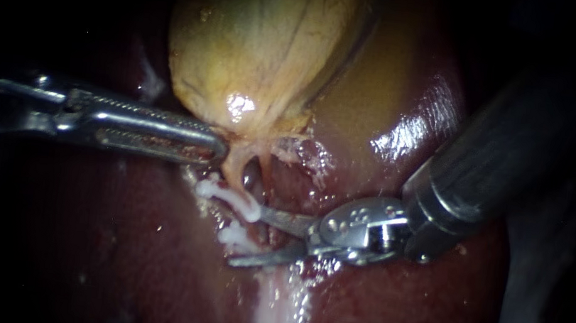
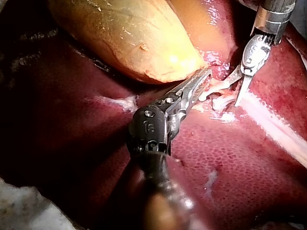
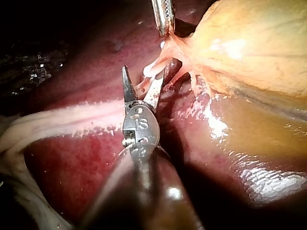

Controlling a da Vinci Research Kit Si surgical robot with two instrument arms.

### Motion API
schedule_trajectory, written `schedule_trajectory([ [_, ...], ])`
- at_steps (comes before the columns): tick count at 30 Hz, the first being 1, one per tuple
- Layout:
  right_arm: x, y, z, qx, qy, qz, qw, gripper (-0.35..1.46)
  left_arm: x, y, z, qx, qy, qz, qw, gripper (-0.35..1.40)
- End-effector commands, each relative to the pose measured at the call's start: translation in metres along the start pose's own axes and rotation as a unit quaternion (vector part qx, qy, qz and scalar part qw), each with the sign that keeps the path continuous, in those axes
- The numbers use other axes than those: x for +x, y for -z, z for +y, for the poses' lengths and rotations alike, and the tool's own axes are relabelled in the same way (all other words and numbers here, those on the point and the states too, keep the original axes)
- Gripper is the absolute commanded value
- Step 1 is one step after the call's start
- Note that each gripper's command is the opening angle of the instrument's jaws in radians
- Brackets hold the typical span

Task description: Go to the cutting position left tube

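Liver [image 1: 114, 250] backdrop; left tube [image 1: 232, 173] between open blades of right tool [image 1: 245, 235].

The gallbladder [image 1: 264, 45], yellowish and glistening, lies on the dark red liver [image 1: 100, 249] and narrows at its lower end to a thin neck. A pale whitish band of tissue [image 1: 279, 310] runs along the liver's wet surface below that neck.

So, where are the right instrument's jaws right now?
In the endoscope view, the right instrument enters from the right; its open jaws flank the tube below the gallbladder, near the left instrument.
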Motion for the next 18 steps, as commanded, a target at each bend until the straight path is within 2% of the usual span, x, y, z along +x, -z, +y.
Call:
schedule_trajectory([
  [1,0.0001,-0.0002,0.0001,0.006,-0.002,0.002,1.0000,1.43,0.0000,0.0000,0.0000,0.000,-0.001,0.000,1.0000,-0.35],
  [12,0.0014,-0.0027,0.0014,0.050,-0.020,0.008,0.9985,1.43,0.0000,-0.0001,0.0001,0.000,0.000,0.000,1.0000,-0.35],
  [18,0.0013,-0.0040,0.0019,0.067,-0.025,0.007,0.9974,1.43,0.0000,-0.0002,0.0001,0.001,-0.001,0.000,1.0000,-0.35],
])
